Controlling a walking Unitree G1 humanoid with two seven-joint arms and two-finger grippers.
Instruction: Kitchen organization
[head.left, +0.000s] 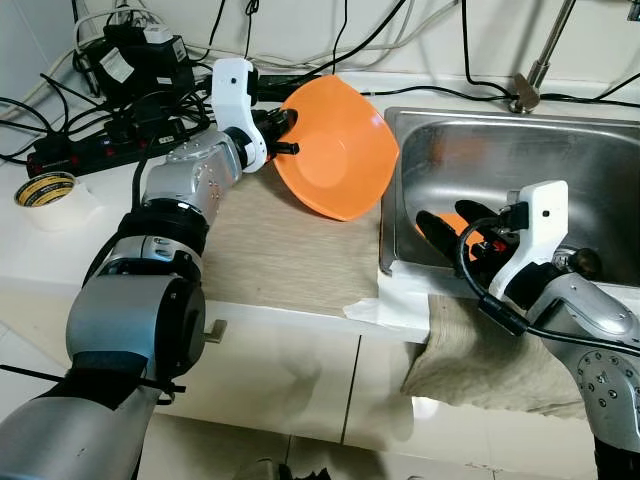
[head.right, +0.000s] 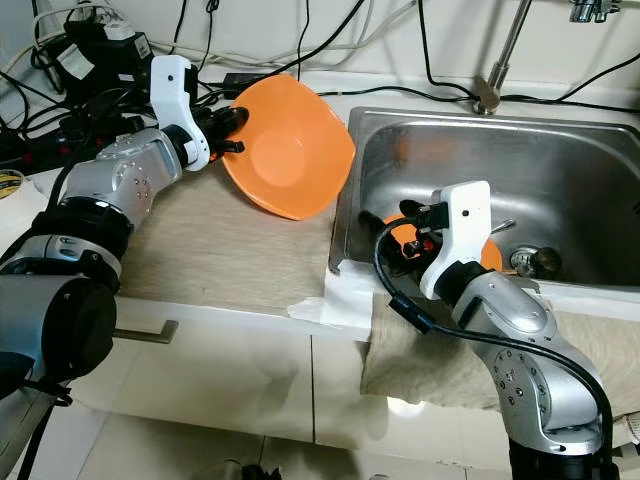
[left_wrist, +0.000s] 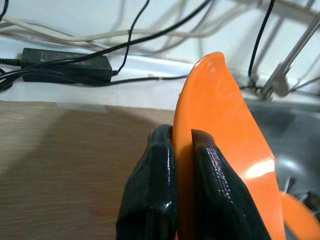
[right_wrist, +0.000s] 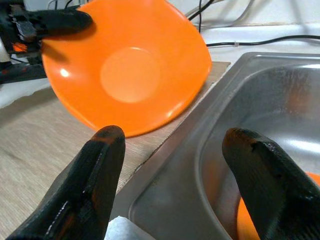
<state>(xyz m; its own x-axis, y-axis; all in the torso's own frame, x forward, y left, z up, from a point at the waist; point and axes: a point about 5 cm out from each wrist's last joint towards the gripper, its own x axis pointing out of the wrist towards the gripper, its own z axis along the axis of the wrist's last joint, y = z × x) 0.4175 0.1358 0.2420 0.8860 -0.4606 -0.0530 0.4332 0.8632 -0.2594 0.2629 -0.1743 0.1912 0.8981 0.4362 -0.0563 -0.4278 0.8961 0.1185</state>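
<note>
Left eye view: the left gripper (head.left: 285, 133) pinches the rim of an orange bowl (head.left: 340, 150), holding it tilted on edge above the wood-grain counter (head.left: 270, 250), its hollow facing the sink (head.left: 520, 160). The bowl's lower edge sits close to the counter, just beside the sink's left rim. From the left wrist, both black fingers (left_wrist: 155, 190) clamp the thin orange wall between them, one on each side.

The right gripper (head.right: 400, 232) hovers above the sink near its left wall, its fingers spread wide with nothing between them; from the right wrist the two fingertips (right_wrist: 100, 165) stand well apart, framing the sink's rim. A second orange dish (head.right: 488, 252) lies on the sink floor below that gripper, partly hidden by it. A drain (head.right: 530, 262) shows further right.

A beige cloth (head.left: 490, 350) hangs over the counter's front edge below the sink. At the back left lie a power strip (head.left: 80, 155), adapters and tangled cables, with a tape roll (head.left: 45, 190) near the counter's left end. A faucet (head.left: 530, 85) rises behind the sink.
</note>
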